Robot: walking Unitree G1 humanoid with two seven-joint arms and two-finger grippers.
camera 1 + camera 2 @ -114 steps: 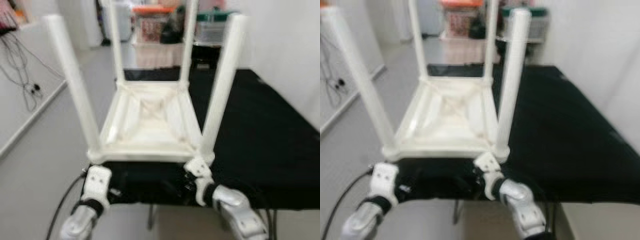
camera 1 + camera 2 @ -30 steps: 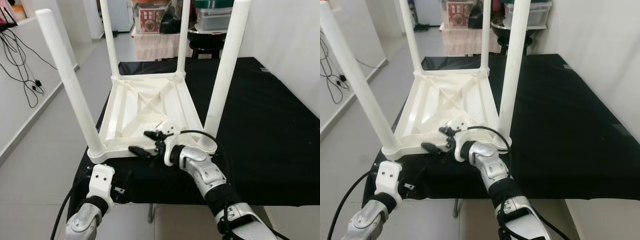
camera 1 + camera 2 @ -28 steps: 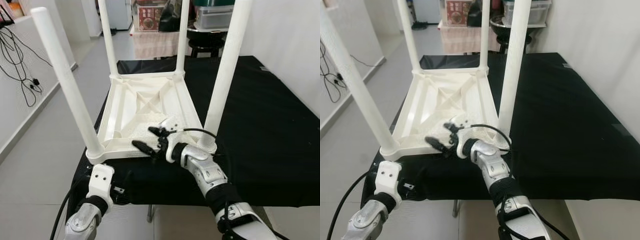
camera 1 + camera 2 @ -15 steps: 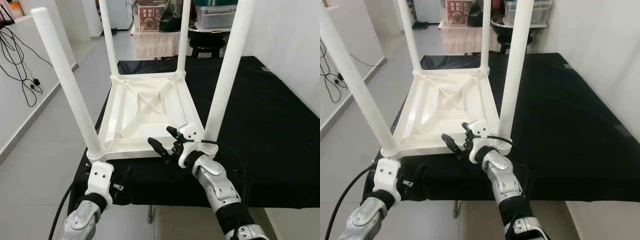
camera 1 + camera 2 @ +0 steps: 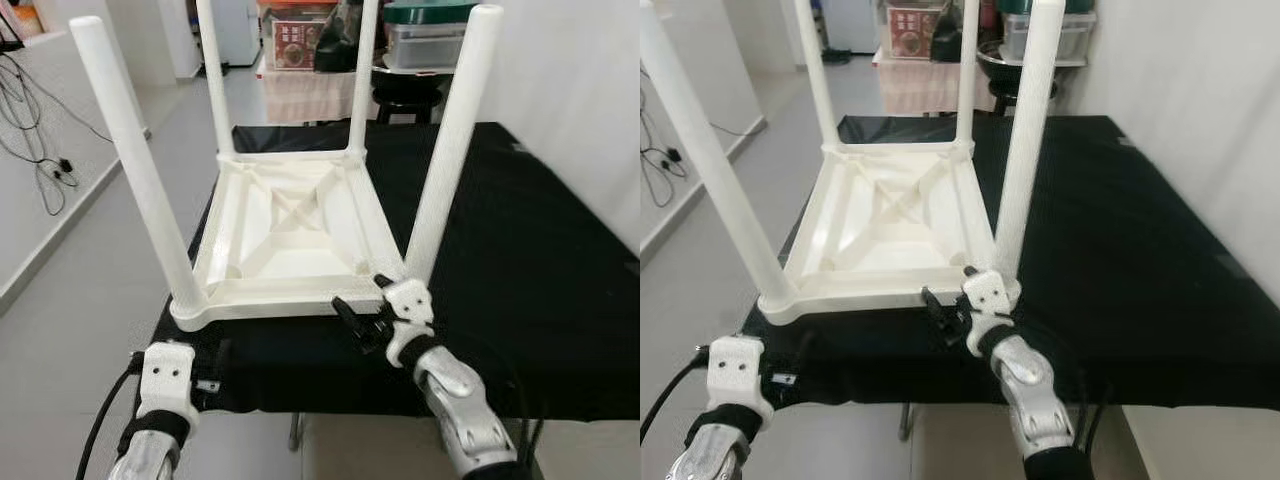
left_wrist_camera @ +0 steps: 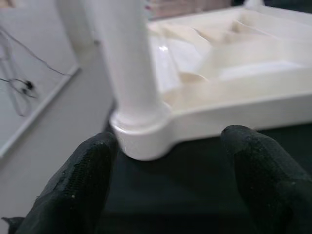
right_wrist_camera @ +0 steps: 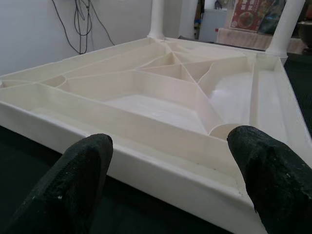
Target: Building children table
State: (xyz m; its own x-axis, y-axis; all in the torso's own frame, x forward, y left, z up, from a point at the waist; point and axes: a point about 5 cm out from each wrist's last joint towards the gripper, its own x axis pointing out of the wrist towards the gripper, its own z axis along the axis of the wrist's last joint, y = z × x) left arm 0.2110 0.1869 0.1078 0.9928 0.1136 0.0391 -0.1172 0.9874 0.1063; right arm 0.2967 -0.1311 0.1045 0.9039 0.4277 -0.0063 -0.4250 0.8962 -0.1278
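A white children's table (image 5: pixel 290 240) lies upside down on a black-covered surface (image 5: pixel 520 250), its four round legs pointing up. My right gripper (image 5: pixel 365 310) hovers open just before the near rim, beside the near right leg (image 5: pixel 447 150). In the right wrist view, that rim (image 7: pixel 146 161) runs between the two spread black fingertips (image 7: pixel 83 180). My left gripper (image 6: pixel 170 170) is open and low at the near left corner. In its wrist view, the base of the near left leg (image 6: pixel 139 122) sits just ahead of the fingers. Neither gripper holds anything.
The black surface stretches wide to the right of the white table. Grey floor and a white wall with hanging cables (image 5: pixel 40 150) lie on the left. Storage boxes and a dark stool (image 5: pixel 410 60) stand behind the far edge.
My right gripper has drawn back from over the table's underside, toward me and to the right, to the near right corner. My left arm has risen a little.
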